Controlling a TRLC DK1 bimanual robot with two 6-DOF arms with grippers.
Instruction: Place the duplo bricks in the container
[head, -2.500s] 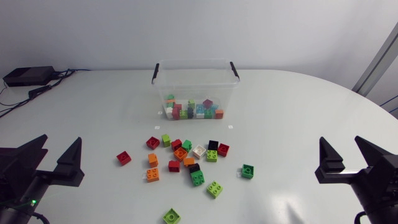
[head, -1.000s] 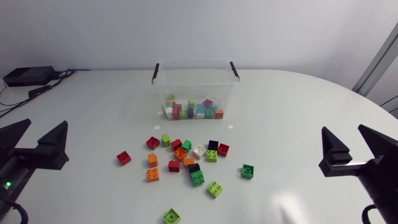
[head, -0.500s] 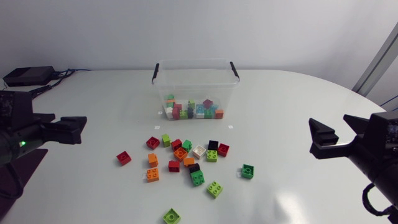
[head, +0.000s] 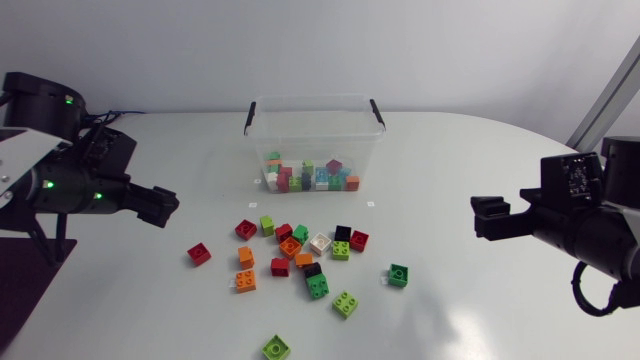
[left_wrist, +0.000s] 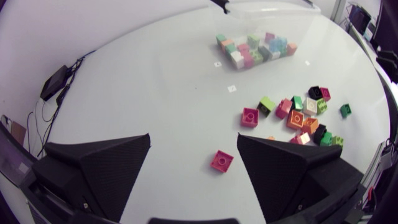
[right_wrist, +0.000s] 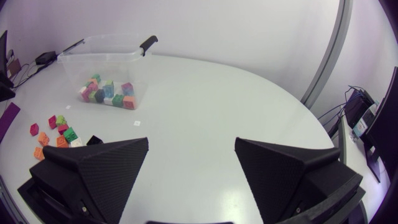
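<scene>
Find the container (head: 312, 135), clear and without lid, at the far middle of the table (head: 480, 160); see already a layer of mixed bricks (head: 310, 176) on its floor. Count the loose bricks (head: 300, 250) as the work left: a cluster on the table in front of the container, near but not touching; one red brick (head: 199, 254) alone at the left of the cluster; one green brick (head: 399, 274) alone at its right; one lime brick (head: 276, 347) well apart, toward the near edge.

Note the left gripper (head: 158, 205) above the table, left of the cluster, fingers spread wide, nothing between them; note the right gripper (head: 490, 216) to the right of the cluster, equally wide and empty. Judge the step as the approach to a first brick, with nothing picked yet.

For the left side, take probably the red brick first; find it in the left wrist view just ahead of the gap between the fingers. Come down straight over it; turn the wrist to set the finger faces parallel to two opposite sides; close on these sides, not on corners, to prevent twisting out. Begin with the lonely bricks, to avoid pushing neighbours away with the broad fingers; in the cluster, choose an outside brick and enter from the free side. Lift high enough to pass the container rim; release low, over the middle, to avoid bouncing out. Send only one arm at a time over the container.
</scene>
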